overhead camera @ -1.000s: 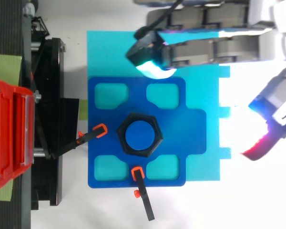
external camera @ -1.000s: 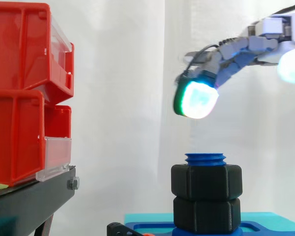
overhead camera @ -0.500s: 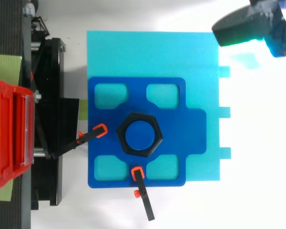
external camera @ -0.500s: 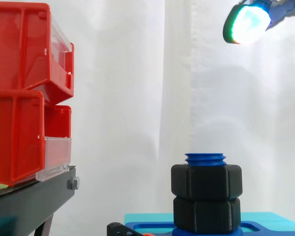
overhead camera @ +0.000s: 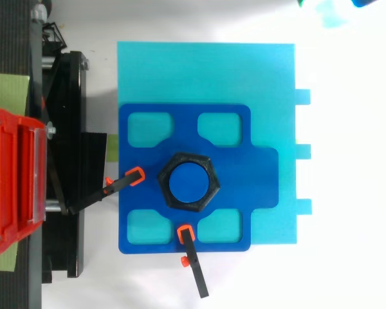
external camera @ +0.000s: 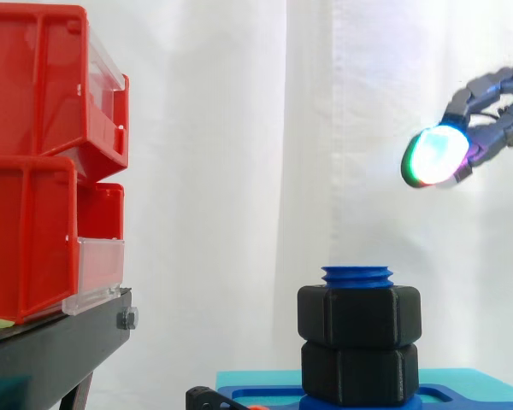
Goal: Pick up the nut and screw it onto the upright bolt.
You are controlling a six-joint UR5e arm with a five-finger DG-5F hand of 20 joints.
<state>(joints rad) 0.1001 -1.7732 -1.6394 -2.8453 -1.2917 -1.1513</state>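
Side view: the hand (external camera: 436,156) hangs up and to the right of the blue bolt (external camera: 356,276), well apart, its fingers loosely bent and holding nothing. The black nut (external camera: 359,314) sits level on the bolt, above a second nut (external camera: 359,372). Top view: the nut rings the bolt on a blue fixture (overhead camera: 257,174). If the nut is barely threaded, it may work loose.

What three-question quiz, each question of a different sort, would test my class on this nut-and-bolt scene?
1. True or false: the hand touches the bolt.
2. Relative to the lower nut, the upper nut sits: A beside it; B directly above it; C below it.
3. In the side view, on which side of the bolt are the red bins?
Key: 1 false; 2 B; 3 left.
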